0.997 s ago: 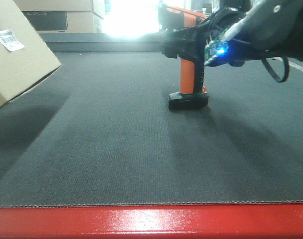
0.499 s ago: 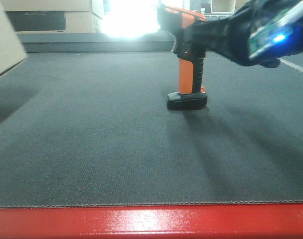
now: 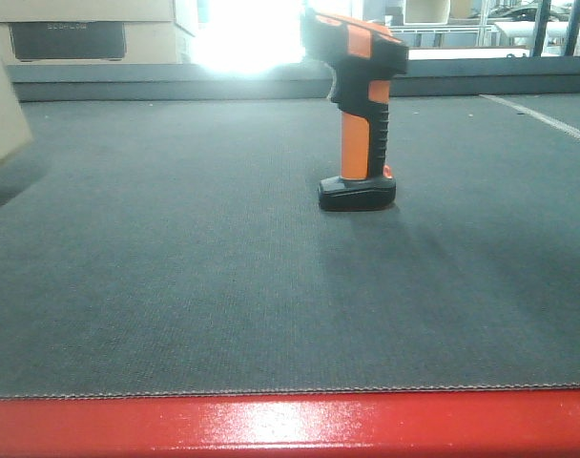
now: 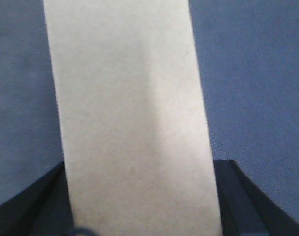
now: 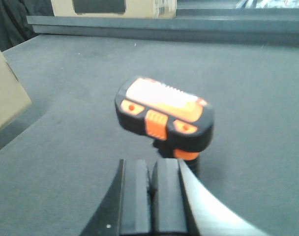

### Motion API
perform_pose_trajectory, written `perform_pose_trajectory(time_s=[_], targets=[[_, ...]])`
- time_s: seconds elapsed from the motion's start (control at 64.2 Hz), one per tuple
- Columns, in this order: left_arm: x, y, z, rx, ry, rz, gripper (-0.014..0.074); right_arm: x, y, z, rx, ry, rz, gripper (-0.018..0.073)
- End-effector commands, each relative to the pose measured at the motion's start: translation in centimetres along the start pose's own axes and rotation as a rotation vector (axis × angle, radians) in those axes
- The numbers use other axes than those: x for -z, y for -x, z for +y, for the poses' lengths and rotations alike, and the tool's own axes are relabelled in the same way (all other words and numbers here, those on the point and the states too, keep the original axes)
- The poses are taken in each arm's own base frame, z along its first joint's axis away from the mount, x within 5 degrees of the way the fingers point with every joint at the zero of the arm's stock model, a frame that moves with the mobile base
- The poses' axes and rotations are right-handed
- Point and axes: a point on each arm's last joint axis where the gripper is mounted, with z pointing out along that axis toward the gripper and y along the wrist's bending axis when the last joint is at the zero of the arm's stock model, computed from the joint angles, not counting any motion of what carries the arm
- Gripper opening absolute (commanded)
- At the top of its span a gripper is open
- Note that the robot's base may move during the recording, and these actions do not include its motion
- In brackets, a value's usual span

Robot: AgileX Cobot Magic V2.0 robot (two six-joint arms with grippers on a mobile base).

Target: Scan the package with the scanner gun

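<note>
The desk (image 3: 176,286) is covered by a dark grey woven mat, with a red front edge (image 3: 290,425) seen in the front view. Beige cartons with a dark panel (image 3: 71,33) are stacked beyond the far edge.

The package (image 4: 130,123) is seen lifted clear of the mat at the left of the scene. In the front view only a tan corner is visible at the left border (image 3: 2,114), with its shadow cast on the mat below. In the left wrist view a plain cardboard face fills the centre of the frame, flanked at the bottom by the two dark fingers (image 4: 46,206) of the left end effector (image 4: 139,216). The left end effector is recorded as clamped on the package, one finger on each side. The barcode label is not visible.

The scanner gun (image 3: 359,114) is standing upright on its flat black foot, right of centre on the desk, untouched, well apart from the package.

The right end effector (image 5: 150,196) is seen only in its own wrist view, drawn back on the near side of the scanner gun, some way from it. Its two dark fingers (image 5: 135,196) are pressed together with nothing between them.
</note>
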Motion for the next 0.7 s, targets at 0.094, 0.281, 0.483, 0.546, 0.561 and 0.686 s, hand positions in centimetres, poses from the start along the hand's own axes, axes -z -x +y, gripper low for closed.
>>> perform_pose_trajectory(time_s=[0.094,0.281,0.483,0.546,0.561,0.686], targets=[[-1.3,0.5,-0.3,-0.012,-0.009,0.008,-0.0111,1.7,1.0,-2.4,0.019,-0.088,-0.012,-0.0158],[-1.7,0.4,-0.3,-0.001,-0.019,0.024,-0.0062,3.4,1.8,-4.7,0.058,-0.19,-0.022,-0.0158],[-1.7,0.2,-0.4,-0.001,-0.028,0.051,0.0293,4.8,2.2,-5.3,0.092,-0.227,-0.017,-0.0158],[-1.7,0.1,-0.4,-0.001,-0.03,0.057,0.0419,5.2,2.3,-5.2,0.122,-0.226,-0.018,-0.0158],[-1.7,0.1,-0.4,-0.001,-0.03,0.059,0.0443,5.2,2.3,-5.2,0.124,-0.226,-0.016,-0.0158],[-0.9,0.1,-0.7,-0.001,-0.028,0.042,0.0595,6.0,2.5,-5.0,0.139,-0.225,-0.016,-0.0158]])
